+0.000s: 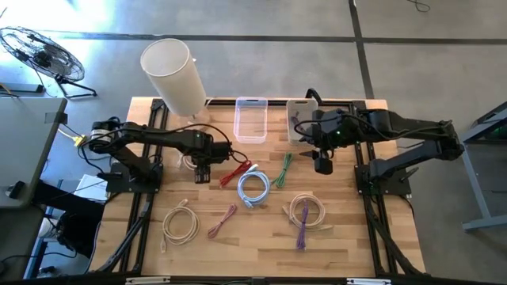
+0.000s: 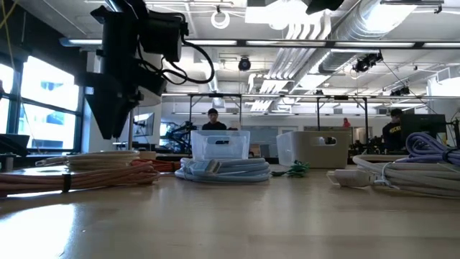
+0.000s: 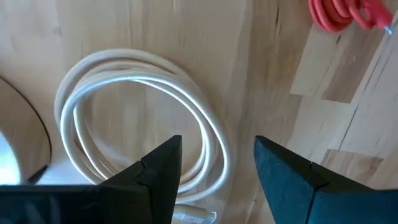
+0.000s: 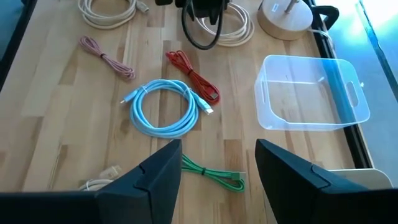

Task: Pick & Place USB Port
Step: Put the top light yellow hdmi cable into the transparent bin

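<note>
Several coiled cables lie flat on the wooden table. A white coil (image 3: 143,118) lies under my left gripper (image 3: 217,165), which is open and points down just above the coil's near-right arc (image 1: 192,162), touching nothing. The left arm also shows in the low view (image 2: 122,72). A red cable (image 1: 235,172), a light-blue coil (image 1: 253,188) and a green cable (image 1: 281,170) lie mid-table. My right gripper (image 4: 217,168) is open and hangs high over the table's right half (image 1: 322,162), looking across at the blue coil (image 4: 165,109) and the red cable (image 4: 193,74).
A clear bin (image 1: 251,119) and a whitish bin (image 1: 301,119) stand at the far edge, beside a white cylinder on a round base (image 1: 174,75). Nearer lie a cream coil (image 1: 181,224), a pink cable (image 1: 223,220) and a cream coil with a purple cable (image 1: 305,214).
</note>
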Robot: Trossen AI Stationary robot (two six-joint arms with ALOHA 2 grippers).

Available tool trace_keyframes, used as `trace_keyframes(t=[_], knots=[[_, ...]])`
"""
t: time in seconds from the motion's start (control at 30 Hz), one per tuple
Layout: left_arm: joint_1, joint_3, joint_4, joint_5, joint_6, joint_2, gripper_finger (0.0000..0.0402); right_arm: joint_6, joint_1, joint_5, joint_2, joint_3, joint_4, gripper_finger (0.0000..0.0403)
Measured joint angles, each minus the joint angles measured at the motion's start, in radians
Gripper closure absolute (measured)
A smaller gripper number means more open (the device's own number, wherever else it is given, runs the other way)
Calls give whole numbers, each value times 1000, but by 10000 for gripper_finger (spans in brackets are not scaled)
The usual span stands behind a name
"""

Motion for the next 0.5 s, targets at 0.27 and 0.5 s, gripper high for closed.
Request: trace_keyframes(t=[0.27, 0.5], knots=[[41, -27, 5, 22, -109, 0, 208, -2, 0, 0, 0, 0, -7, 206], [40, -98, 101, 66, -61, 0, 208, -3, 0, 0, 0, 0, -15, 206]])
